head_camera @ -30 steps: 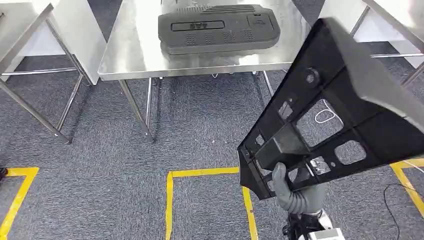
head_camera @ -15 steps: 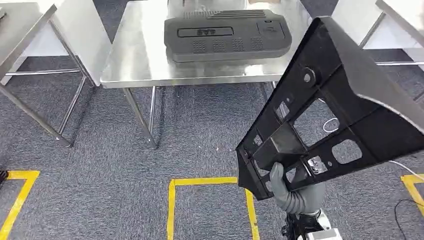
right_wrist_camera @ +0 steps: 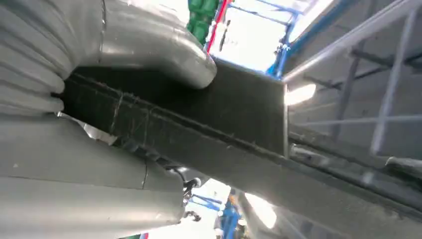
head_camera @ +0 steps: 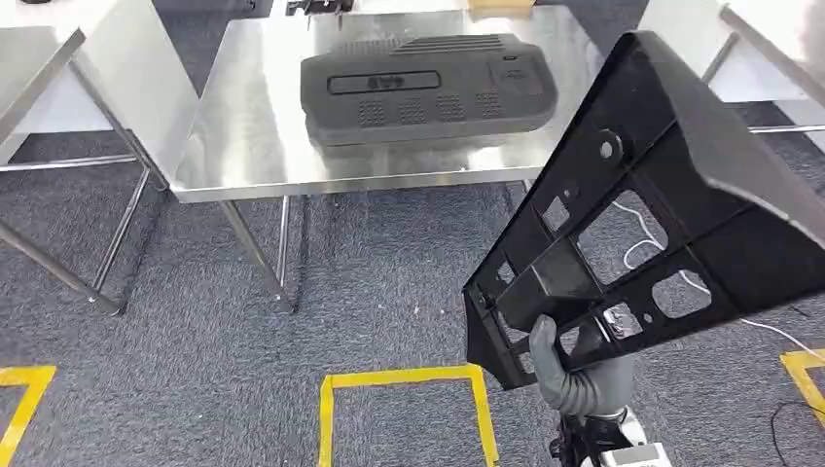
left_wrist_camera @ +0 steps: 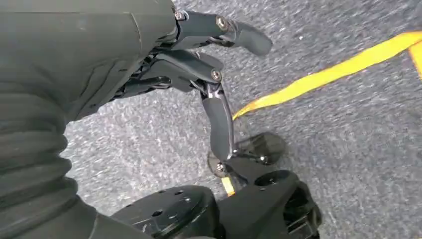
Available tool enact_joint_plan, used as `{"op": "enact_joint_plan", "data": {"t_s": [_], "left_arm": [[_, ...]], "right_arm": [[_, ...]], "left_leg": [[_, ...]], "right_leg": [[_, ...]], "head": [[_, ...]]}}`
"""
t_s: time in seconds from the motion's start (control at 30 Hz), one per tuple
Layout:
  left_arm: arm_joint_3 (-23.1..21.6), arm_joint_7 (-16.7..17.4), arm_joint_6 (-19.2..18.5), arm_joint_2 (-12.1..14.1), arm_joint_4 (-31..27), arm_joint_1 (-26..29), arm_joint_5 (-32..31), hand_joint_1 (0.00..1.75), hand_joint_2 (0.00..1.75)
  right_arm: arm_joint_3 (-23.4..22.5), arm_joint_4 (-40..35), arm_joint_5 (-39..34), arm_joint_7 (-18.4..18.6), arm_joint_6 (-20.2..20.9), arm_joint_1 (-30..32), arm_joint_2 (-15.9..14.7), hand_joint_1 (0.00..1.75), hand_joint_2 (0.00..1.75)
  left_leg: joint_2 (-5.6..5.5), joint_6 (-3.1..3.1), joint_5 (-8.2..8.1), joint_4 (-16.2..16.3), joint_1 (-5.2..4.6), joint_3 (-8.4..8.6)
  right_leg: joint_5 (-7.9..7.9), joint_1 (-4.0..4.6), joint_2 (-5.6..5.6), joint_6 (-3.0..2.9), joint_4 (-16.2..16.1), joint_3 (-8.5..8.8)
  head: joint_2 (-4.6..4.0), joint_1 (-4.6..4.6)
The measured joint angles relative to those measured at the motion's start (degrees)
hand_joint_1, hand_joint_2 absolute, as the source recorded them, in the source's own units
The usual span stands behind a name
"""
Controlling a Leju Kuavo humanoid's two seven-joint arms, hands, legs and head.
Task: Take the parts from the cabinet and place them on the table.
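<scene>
**Parts: one on the table, one held aloft**

Parts differed: a dark grey moulded panel (head_camera: 425, 86) lay flat on the steel table (head_camera: 253, 146). To its right, a black ribbed frame (head_camera: 642, 224) with cut-outs tilted above the carpet, its right edge cut off. The right hand (head_camera: 569, 375) gripped its lower corner. The left hand (left_wrist_camera: 199, 74) hung with fingers apart, holding nothing.

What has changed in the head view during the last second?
The camera shifted: the steel table and yellow floor tape sit lower in the picture now, so the robot has come nearer. The right hand still holds the black frame part the same way.
</scene>
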Motion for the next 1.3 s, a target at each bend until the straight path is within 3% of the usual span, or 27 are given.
{"op": "enact_joint_plan", "data": {"t_s": [0.07, 0.1, 0.17, 0.23, 0.27, 0.33, 0.4, 0.43, 0.47, 0.5, 0.57, 0.6, 0.63, 0.67, 0.73, 0.77, 0.8, 0.83, 0.9, 0.93, 0.97, 1.07, 1.13, 1.17, 1.23, 1.27, 1.3], "left_arm": [[0.0, 0.0, 0.0, -0.07, 0.0, -0.04, 0.0, 0.0, 1.75], [0.0, 0.0, 0.0, -0.18, -0.02, -0.12, 0.0, 0.0, 1.75], [0.0, 0.0, 0.0, -0.09, -0.02, -0.16, 0.0, 0.0, 1.75], [0.0, 0.07, 0.0, -0.07, -0.02, -0.18, 0.02, 0.0, 1.75], [0.0, 0.13, -0.02, -0.07, -0.02, -0.16, 0.02, 0.0, 1.75], [0.0, 0.17, -0.17, -0.07, -0.02, -0.15, 0.0, 0.0, 1.75], [0.0, 0.28, -0.24, -0.11, 0.0, -0.13, -0.02, 0.0, 1.75], [0.0, 0.33, -0.24, -0.11, 0.0, -0.13, -0.02, 0.0, 1.75], [0.0, 0.35, -0.24, -0.09, -0.02, -0.15, -0.02, 0.0, 1.75], [0.0, 0.39, -0.24, -0.11, -0.02, -0.21, -0.02, 0.0, 1.75], [0.0, 0.39, -0.24, -0.04, -0.02, -0.16, -0.02, 0.0, 1.75], [0.0, 0.39, -0.24, 0.02, -0.04, -0.18, -0.02, 0.0, 1.75], [0.0, 0.35, -0.24, 0.0, -0.04, -0.18, -0.02, 0.0, 1.75], [0.0, 0.35, -0.24, 0.0, -0.04, -0.21, -0.02, 0.0, 1.75], [0.0, 0.35, -0.26, -0.04, -0.02, -0.23, -0.02, 0.0, 1.75], [0.0, 0.35, -0.28, -0.04, -0.02, -0.13, -0.02, 0.0, 1.75], [0.0, 0.37, -0.28, -0.04, -0.02, -0.05, -0.02, 0.0, 1.75], [0.0, 0.37, -0.28, -0.04, -0.02, -0.03, -0.02, 0.0, 1.75], [0.0, 0.37, -0.28, 0.02, -0.02, -0.04, -0.02, 0.0, 1.75], [0.0, 0.37, -0.28, 0.07, -0.02, 0.03, -0.02, 0.0, 1.75], [0.0, 0.37, -0.28, 0.07, -0.02, -0.05, -0.02, 0.0, 1.75], [0.0, 0.37, -0.28, 0.02, -0.02, -0.01, -0.02, 0.0, 1.75], [0.0, 0.35, -0.28, -0.09, -0.02, -0.1, -0.07, 0.0, 1.75], [0.0, 0.33, -0.28, -0.04, -0.02, -0.15, -0.07, 0.0, 1.75], [0.0, 0.33, -0.26, -0.02, -0.04, -0.23, -0.04, 0.0, 1.75], [0.0, 0.33, -0.28, 0.0, -0.04, -0.22, -0.07, 0.0, 1.75], [0.0, 0.33, -0.28, 0.02, -0.04, -0.22, -0.07, 0.0, 1.75]], "right_arm": [[0.02, -0.02, 0.0, -0.02, 0.0, -0.05, 0.02, 1.75, 1.75], [0.02, -0.02, 0.0, 0.0, -0.02, -0.06, 0.02, 1.75, 1.75], [0.02, -0.04, 0.11, -0.04, -0.07, -0.1, 0.02, 1.75, 1.75], [0.04, -0.04, 0.39, -0.04, -0.09, 0.15, 0.02, 1.75, 1.75], [0.02, -0.04, 0.46, -0.04, -0.11, 0.17, 0.02, 1.75, 1.75], [0.02, -0.04, 0.5, -0.04, -0.11, 0.29, -0.02, 1.75, 1.75], [0.04, -0.04, 0.66, -0.04, -0.13, 0.36, 0.0, 1.75, 1.75], [0.04, -0.04, 0.72, -0.04, -0.15, 0.38, 0.0, 1.75, 1.75], [0.09, -0.04, 0.77, -0.02, -0.15, 0.35, 0.02, 1.75, 1.75], [0.11, -0.13, 0.81, -0.02, -0.18, 0.44, 0.07, 1.75, 1.75], [0.09, -0.22, 0.87, -0.02, -0.28, 0.64, 0.02, 1.75, 1.75], [0.11, -0.24, 0.9, -0.02, -0.42, 0.71, 0.18, 1.75, 1.75], [0.11, -0.26, 1.0, -0.02, -0.44, 0.63, 0.17, 1.75, 1.75], [0.11, -0.31, 1.05, -0.02, -0.44, 0.6, 0.22, 1.75, 1.75], [0.13, -0.31, 1.14, -0.02, -0.44, 0.64, 0.22, 1.75, 1.75], [0.13, -0.28, 1.22, 0.0, -0.44, 0.7, 0.22, 1.75, 1.75], [0.18, -0.28, 1.33, 0.0, -0.44, 0.73, 0.22, 1.75, 1.75], [0.17, -0.28, 1.33, 0.0, -0.44, 0.72, 0.22, 1.75, 1.75], [0.18, -0.31, 1.33, 0.0, -0.44, 0.7, 0.22, 1.75, 1.75], [0.18, -0.3, 1.36, 0.0, -0.44, 0.7, 0.24, 1.75, 1.75], [0.18, -0.3, 1.38, 0.02, -0.44, 0.66, 0.28, 1.75, 1.75], [0.24, -0.37, 1.44, 0.02, -0.46, 0.77, 0.35, 1.75, 1.75], [0.24, -0.41, 1.49, 0.04, -0.52, 0.6, 0.35, 1.75, 1.75], [0.26, -0.48, 1.49, 0.02, -0.52, 0.34, 0.35, 1.75, 1.75], [0.28, -0.48, 1.53, 0.04, -0.52, 0.34, 0.33, 1.75, 1.75], [0.28, -0.44, 1.53, 0.04, -0.52, 0.35, 0.35, 1.75, 1.75], [0.28, -0.39, 1.53, 0.04, -0.52, 0.34, 0.35, 1.75, 1.75]], "left_leg": [[-0.01, 0.52, -0.11, -0.44, 0.08, 0.42], [-0.14, 0.84, 0.05, -0.77, 0.39, 0.94], [-0.29, 1.38, -0.31, -0.9, 0.48, 1.21], [-0.43, 1.6, -1.1, -0.9, 0.43, 1.65], [-0.52, 1.61, -1.51, -0.9, 0.42, 2.08], [-0.79, 1.52, -2.44, -0.91, 0.43, 3.34], [-0.95, 1.19, -3.51, -0.98, 0.44, 4.73], [-1.0, 0.87, -3.99, -0.95, 0.28, 5.21], [-1.08, 0.52, -4.37, -1.08, 0.15, 5.32], [-1.02, 0.03, -4.7, -1.5, 0.13, 5.34], [-0.98, -0.29, -4.44, -1.14, 0.1, 6.36], [-0.81, -0.66, -5.24, -0.61, 0.17, 6.45], [-0.59, -1.02, -5.71, 1.5, 0.15, 5.76], [-0.4, -1.23, -6.74, 5.12, 0.28, 3.84], [-0.31, -1.64, -10.2, 13.23, 0.53, -1.52], [-0.29, -1.75, -11.2, 15.41, 0.65, -3.51], [-0.29, -1.74, -10.49, 15.02, 0.68, -4.27], [-0.29, -1.68, -8.26, 12.43, 0.69, -3.85], [-0.22, -1.37, -1.54, 3.22, 0.69, -0.66], [-0.08, -1.06, 0.52, -0.2, 0.64, 0.46], [-0.05, -0.8, -2.3, -0.41, 0.34, 0.43], [-0.07, 0.56, -1.18, -0.65, 0.04, 0.67], [-0.19, 1.06, -1.05, -1.22, 0.5, 2.5], [-0.21, 1.18, -1.07, -1.22, 0.55, 2.68], [-0.32, 1.47, -1.42, -1.21, 0.51, 2.71], [-0.38, 1.52, -1.72, -1.21, 0.49, 2.85], [-0.45, 1.48, -2.0, -1.21, 0.49, 3.11]], "right_leg": [[-0.14, 0.18, -0.03, 0.58, 0.08, 1.2], [-0.32, -0.05, -0.15, 0.74, 1.15, 0.09], [-0.53, 0.03, -0.14, 0.81, 8.79, -4.77], [-3.21, -0.04, -0.13, 0.54, 15.92, -10.5], [-3.98, -0.05, -0.13, 0.59, 16.99, -12.15], [-1.91, -0.13, -0.14, 1.47, 13.13, -12.26], [4.51, -0.25, -0.25, 2.92, 3.34, -9.3], [6.7, -0.16, -0.56, 2.53, 1.0, -8.85], [5.08, 0.11, -0.79, 0.83, 0.81, -8.66], [5.67, 0.54, -0.56, 0.41, 0.71, -7.87], [6.12, 0.11, -0.4, -0.49, 0.26, -7.12], [5.92, -0.62, -0.35, -0.68, 0.1, -6.12], [5.57, -0.6, -0.42, -1.18, 0.11, -5.42], [5.27, -0.57, -0.44, -1.6, 0.11, -5.0], [4.57, -0.41, -0.41, -1.82, 0.11, -4.45], [4.26, -0.39, -0.32, -1.86, 0.12, -4.09], [3.84, -0.39, -0.18, -1.74, 0.12, -3.6], [3.44, -0.4, -0.03, -1.62, 0.12, -2.96], [2.53, -0.44, 0.03, -1.27, 0.12, -1.54], [2.13, -0.42, 0.01, -1.03, 0.03, -1.65], [1.81, 0.0, 0.08, -0.61, 0.12, -1.13], [1.9, 0.0, 0.07, 0.63, 0.6, -0.73], [0.74, -0.09, -0.03, 1.11, 2.14, -1.29], [-0.13, -0.11, -0.05, 0.95, 5.14, -2.96], [-2.66, -0.24, -0.05, 0.81, 14.37, -9.07], [-3.89, -0.24, -0.05, 0.71, 17.28, -11.56], [-3.88, -0.26, -0.05, 1.0, 17.6, -12.75]], "head": [[-0.02, -0.02], [-0.02, -0.09], [0.0, 0.24], [-0.02, 0.24], [0.0, 0.24], [0.0, 0.28], [-0.02, 0.3], [0.0, 0.27], [0.0, 0.33], [0.0, 0.15], [0.0, 0.33], [0.0, 0.15], [-0.02, 0.07], [0.0, -0.35], [-0.02, -0.24], [0.0, -0.26], [-0.02, -0.2], [0.0, -0.31], [0.0, -0.26], [0.0, -0.26], [0.0, -0.29], [0.0, -0.39], [-0.02, -0.11], [0.0, 0.07], [0.0, 0.13], [0.0, 0.15], [0.0, 0.15]]}}
